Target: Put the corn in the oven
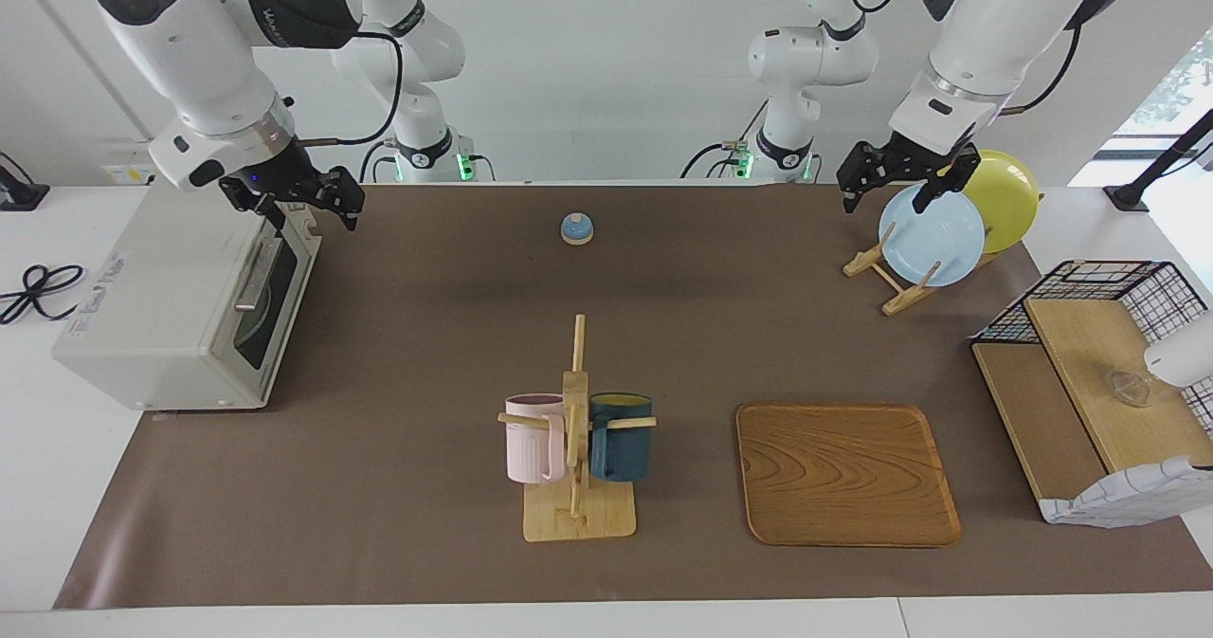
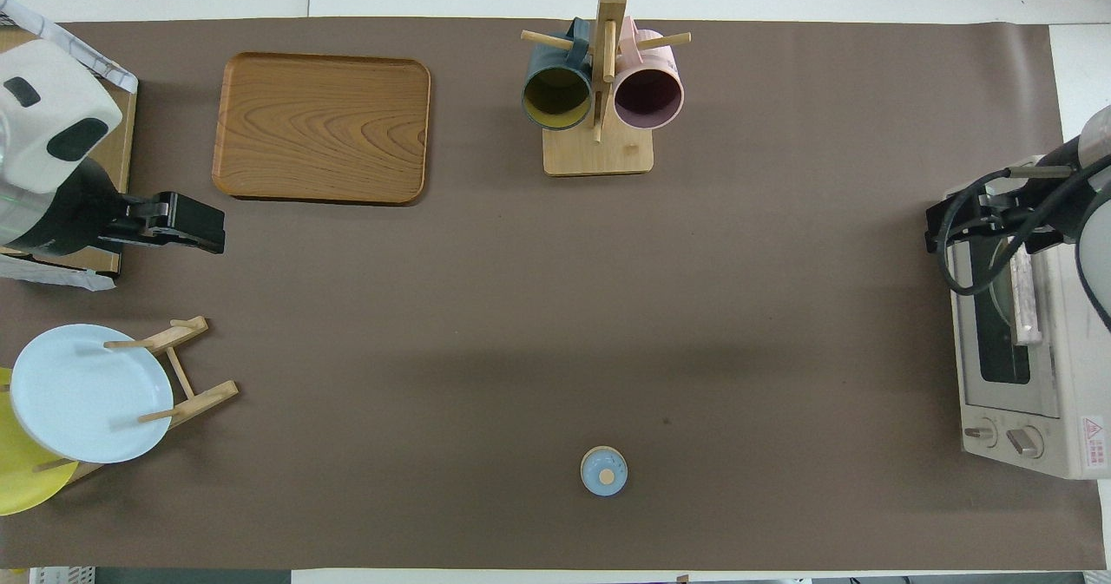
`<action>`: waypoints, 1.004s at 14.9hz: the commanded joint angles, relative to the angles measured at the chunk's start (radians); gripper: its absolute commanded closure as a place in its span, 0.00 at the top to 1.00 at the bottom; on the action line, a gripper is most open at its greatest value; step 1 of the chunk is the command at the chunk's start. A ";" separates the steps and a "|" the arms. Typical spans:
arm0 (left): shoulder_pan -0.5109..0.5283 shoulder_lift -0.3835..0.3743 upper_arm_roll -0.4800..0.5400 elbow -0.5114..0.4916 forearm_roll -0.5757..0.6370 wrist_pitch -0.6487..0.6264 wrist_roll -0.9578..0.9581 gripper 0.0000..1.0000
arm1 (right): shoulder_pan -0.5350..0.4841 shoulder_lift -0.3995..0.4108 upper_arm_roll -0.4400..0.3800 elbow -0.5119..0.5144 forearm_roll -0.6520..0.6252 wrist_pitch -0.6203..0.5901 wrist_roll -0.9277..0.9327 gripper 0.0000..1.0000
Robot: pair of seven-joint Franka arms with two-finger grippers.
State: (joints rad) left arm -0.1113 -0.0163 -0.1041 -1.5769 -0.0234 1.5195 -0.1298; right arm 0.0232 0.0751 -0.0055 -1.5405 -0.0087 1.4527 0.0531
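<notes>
The off-white oven (image 1: 161,306) stands at the right arm's end of the table, and its dark glass door (image 1: 270,292) with the metal bar handle is closed. It also shows in the overhead view (image 2: 1072,367). The corn is not in view in either picture. My right gripper (image 1: 298,197) hangs open and empty in the air over the top edge of the oven door; it also shows in the overhead view (image 2: 942,224). My left gripper (image 1: 900,183) is open and empty, up in the air between the plate rack and the wooden tray; it also shows in the overhead view (image 2: 204,228).
A wooden rack holds a pale blue plate (image 1: 932,236) and a yellow plate (image 1: 1006,197). A wooden tray (image 1: 843,472), a mug tree (image 1: 576,448) with a pink and a dark blue mug, a small blue bell (image 1: 577,228), and a wire shelf (image 1: 1090,373) are also here.
</notes>
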 commanded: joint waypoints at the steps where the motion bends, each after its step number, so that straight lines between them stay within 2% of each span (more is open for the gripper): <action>1: 0.010 -0.027 -0.005 -0.032 0.013 0.018 0.003 1.00 | 0.004 0.022 0.006 0.042 -0.016 -0.022 0.016 1.00; 15: 0.010 -0.027 -0.005 -0.032 0.013 0.016 0.003 1.00 | 0.000 0.008 0.007 0.036 -0.004 -0.011 0.011 1.00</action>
State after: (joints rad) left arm -0.1111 -0.0163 -0.1041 -1.5769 -0.0234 1.5195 -0.1299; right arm 0.0289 0.0839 -0.0047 -1.5161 -0.0091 1.4523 0.0533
